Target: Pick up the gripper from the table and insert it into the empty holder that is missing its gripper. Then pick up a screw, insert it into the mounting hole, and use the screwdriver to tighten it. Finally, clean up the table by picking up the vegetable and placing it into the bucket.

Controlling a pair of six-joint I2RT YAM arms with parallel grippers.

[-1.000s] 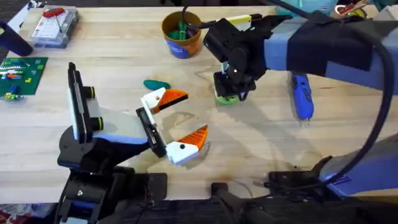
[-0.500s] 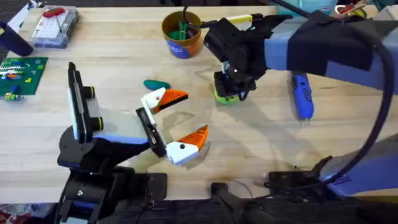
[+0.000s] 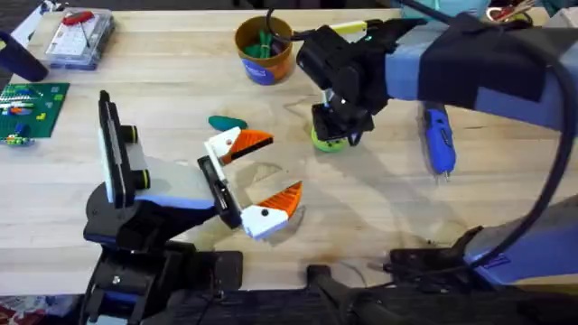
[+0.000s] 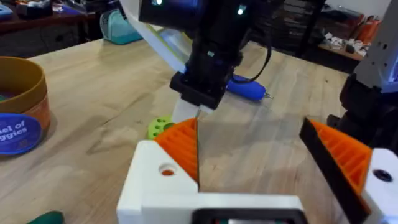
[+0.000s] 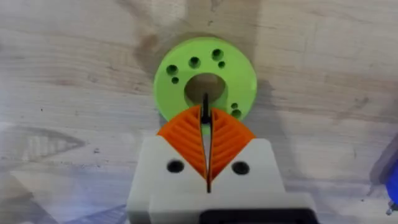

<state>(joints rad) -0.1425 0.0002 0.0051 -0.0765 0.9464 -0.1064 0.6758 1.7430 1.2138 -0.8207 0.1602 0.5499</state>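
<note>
Near the table's (image 3: 506, 226) far edge, the bucket (image 3: 263, 50) is placed; the vegetable (image 3: 227, 122) lies nearer the centre, and the screwdriver (image 3: 439, 137) lies toward the right edge. The right gripper (image 5: 207, 127) is pressed together on a thin black pin over the lime-green disc (image 5: 205, 81). The left gripper (image 3: 256, 176) is held spread, empty.

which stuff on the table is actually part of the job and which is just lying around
Part of the job:
- screwdriver
- vegetable
- bucket
- lime-green disc with holes, where the right gripper hangs, fingers shut

Just lying about:
- clear plastic case
- green toy-brick baseplate
</note>
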